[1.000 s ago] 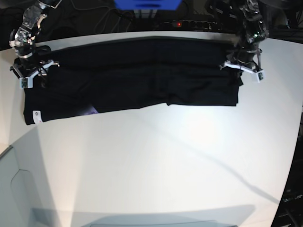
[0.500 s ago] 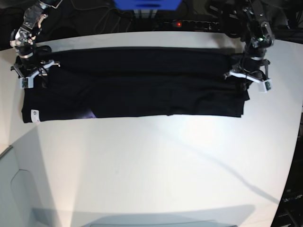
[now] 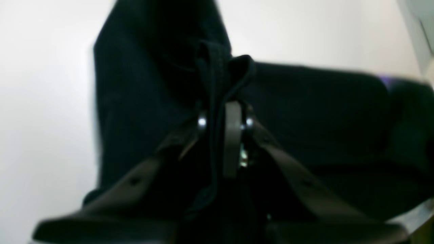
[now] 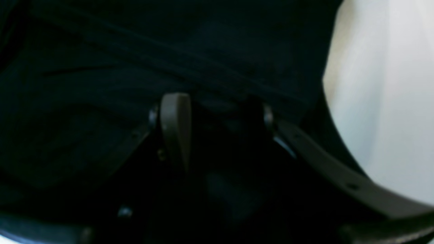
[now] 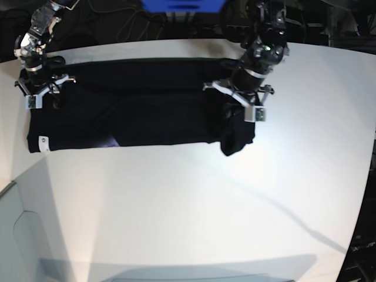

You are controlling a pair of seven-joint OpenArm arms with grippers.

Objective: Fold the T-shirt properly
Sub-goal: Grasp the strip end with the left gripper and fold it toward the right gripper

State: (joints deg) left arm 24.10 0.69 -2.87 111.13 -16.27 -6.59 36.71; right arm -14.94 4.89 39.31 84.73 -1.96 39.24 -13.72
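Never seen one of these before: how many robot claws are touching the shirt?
2. The left gripper pinches the T-shirt at its lifted end; the right gripper sits on its other end.

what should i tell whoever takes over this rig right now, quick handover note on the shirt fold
Left gripper: shut on a bunched fold at one end of the T-shirt, lifted and carried in over the shirt's body; cloth hangs below it.
Right gripper: on the shirt's other end. The wrist view shows its fingers apart over the cloth, so it looks open.
T-shirt: a long black band on the white table, white tag at the near corner by the right arm.
Done: lengthwise fold.
Left: lay the carried end down flat, release, smooth, finish the crosswise fold.
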